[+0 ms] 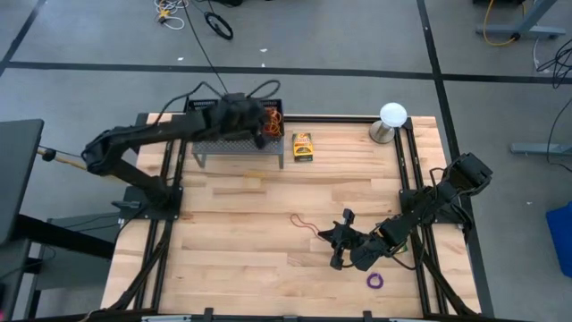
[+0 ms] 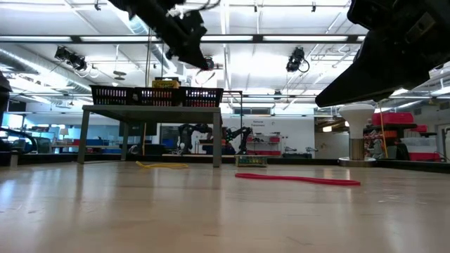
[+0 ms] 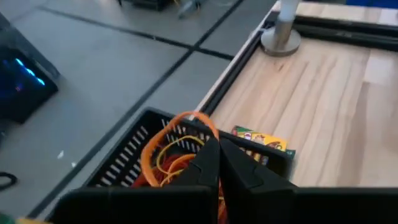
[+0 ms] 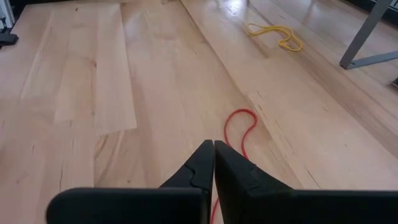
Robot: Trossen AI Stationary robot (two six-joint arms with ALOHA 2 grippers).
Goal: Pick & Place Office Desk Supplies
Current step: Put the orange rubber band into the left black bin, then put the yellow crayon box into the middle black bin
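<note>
A pale wooden counter (image 1: 268, 241) is sitting in a workshop. A red rubber band (image 4: 239, 134) is lying flat just ahead of the right gripper (image 4: 214, 163), fingers pressed together. It looks light and floppy — best pinched at one strand. The left gripper (image 3: 219, 163), shut, is hovering over the black basket (image 3: 127, 155) — bands inside.

2 matte-black jointed arms (image 1: 134, 143), each ending in a wedge-shaped black claw (image 4: 213, 163).
</note>
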